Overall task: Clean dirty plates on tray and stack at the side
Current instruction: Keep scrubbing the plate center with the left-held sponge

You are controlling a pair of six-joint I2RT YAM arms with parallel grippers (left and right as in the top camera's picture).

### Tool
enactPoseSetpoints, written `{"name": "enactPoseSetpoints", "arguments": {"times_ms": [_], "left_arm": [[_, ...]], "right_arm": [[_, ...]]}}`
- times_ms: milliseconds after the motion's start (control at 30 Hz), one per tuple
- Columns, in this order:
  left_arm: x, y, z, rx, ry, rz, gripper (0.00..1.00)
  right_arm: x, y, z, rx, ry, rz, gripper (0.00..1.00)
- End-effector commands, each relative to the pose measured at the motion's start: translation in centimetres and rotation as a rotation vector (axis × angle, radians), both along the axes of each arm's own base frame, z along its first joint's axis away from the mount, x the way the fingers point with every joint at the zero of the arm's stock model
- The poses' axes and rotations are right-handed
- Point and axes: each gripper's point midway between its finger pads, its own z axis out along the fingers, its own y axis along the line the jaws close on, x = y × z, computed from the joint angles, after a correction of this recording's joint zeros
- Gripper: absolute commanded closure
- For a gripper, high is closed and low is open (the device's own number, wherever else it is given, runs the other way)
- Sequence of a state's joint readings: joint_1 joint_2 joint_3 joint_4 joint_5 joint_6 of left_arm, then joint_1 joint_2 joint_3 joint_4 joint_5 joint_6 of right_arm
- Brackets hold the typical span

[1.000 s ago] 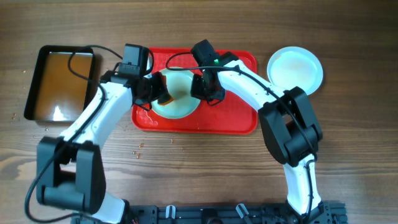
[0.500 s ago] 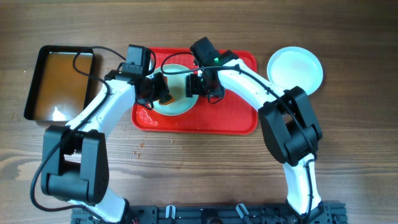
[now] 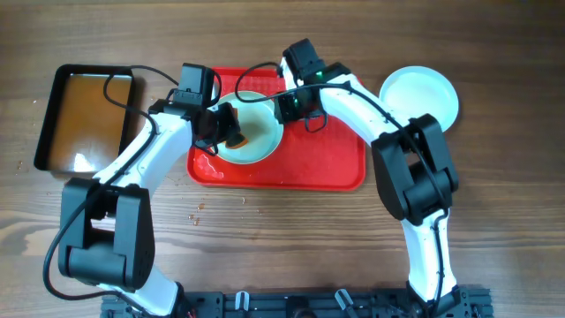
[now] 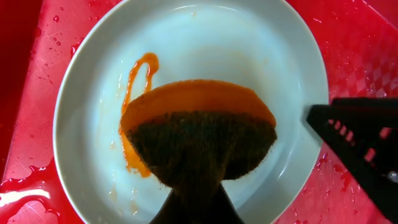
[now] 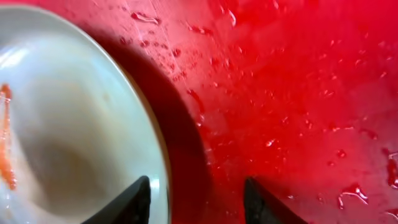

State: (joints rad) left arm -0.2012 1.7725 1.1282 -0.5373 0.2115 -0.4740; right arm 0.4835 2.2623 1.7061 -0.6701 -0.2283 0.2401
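Looking down on a wooden counter (image 3: 282,238) with a red tray (image 3: 327,163) at its middle and one pale plate (image 3: 261,148) lying on the tray's left half. Pressing an orange sponge (image 3: 233,137), dark scouring face up, onto the plate's centre, clamped tight in the left jaws. Holding the right jaws wide and empty at the plate's right rim, one finger (image 5: 134,202) over the rim and the other above wet tray, with contact impossible to confirm. Judging the plate stiff, light, breakable and slippery under water and sauce, likely to skate on the wet tray unless steadied; best pinched at the rim, one finger above and one below, never on the slick centre. Revealing only from the left wrist a looping orange smear (image 4: 138,71) left of the sponge. Revealing only from the right wrist the open gap between those fingers and the dark shadow under the rim. Revealing only from overhead a clean-looking second plate (image 3: 419,95), perhaps a stack, on the counter right of the tray, and a black basin (image 3: 44,115) of brown water well to the left.
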Motion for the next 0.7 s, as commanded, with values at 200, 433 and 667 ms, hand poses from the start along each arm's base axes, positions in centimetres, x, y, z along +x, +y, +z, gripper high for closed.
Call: {"name": "enactPoseSetpoints", "arguments": {"times_ms": [200, 433, 667], "left_arm": [[-0.3, -0.6, -2.3, -0.015, 0.052, -0.008, 0.96], [0.5, -2.7, -1.8, -0.057, 0.001, -0.056, 0.96], [0.3, -4.5, -3.6, -0.044, 0.010, -0.099, 0.96]], "right_arm": [[-3.7, -0.2, -3.0, -0.032, 0.195, -0.051, 0.89], [-3.9, 0.3, -3.1, -0.063, 0.169, -0.037, 0.95], [-3.6, 0.2, -3.1, -0.064, 0.166, -0.061, 0.96]]}}
